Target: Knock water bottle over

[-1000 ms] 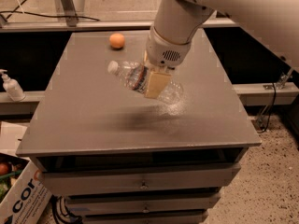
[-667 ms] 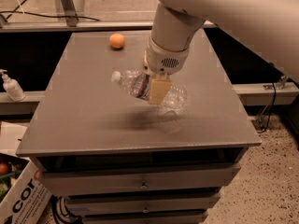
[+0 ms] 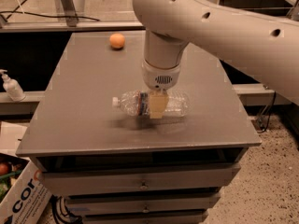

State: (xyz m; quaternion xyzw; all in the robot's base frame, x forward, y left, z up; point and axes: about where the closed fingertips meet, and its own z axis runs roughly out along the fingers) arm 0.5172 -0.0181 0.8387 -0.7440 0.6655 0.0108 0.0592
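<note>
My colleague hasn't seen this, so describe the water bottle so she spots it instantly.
Look at the grey drawer cabinet under the white arm. Near its front middle, the water bottle is on its side, cap pointing left, with the tool clamped across its middle. It's the only clear bottle there; the orange ball sits at the far edge.

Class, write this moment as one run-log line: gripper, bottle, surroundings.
gripper: over table centre, shut on water bottle | bottle: horizontal, cap image-left | orange ball: table's far side
</note>
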